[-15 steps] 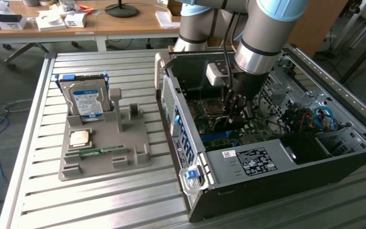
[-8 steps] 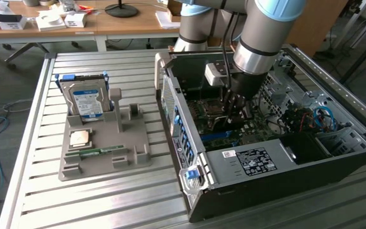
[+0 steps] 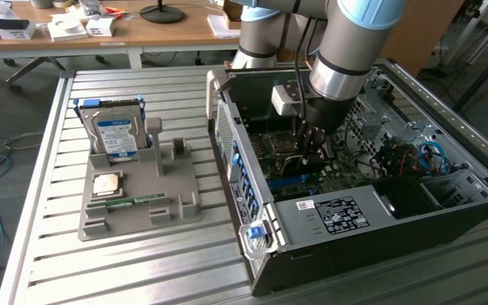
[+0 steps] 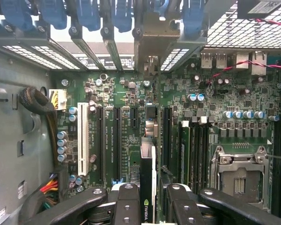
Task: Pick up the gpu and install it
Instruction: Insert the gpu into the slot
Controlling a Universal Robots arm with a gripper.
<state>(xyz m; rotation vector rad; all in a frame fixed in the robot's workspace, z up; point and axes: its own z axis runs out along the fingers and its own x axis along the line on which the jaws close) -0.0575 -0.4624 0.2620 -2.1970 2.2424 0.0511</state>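
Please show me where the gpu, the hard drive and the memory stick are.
gpu (image 4: 147, 187): wrist view, its dark edge.
hard drive (image 3: 117, 136): exterior view, its blue-white label.
memory stick (image 3: 130, 202): exterior view, its green middle.

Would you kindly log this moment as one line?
claw: shut on gpu | gpu: edge-on over motherboard | place: inside computer case
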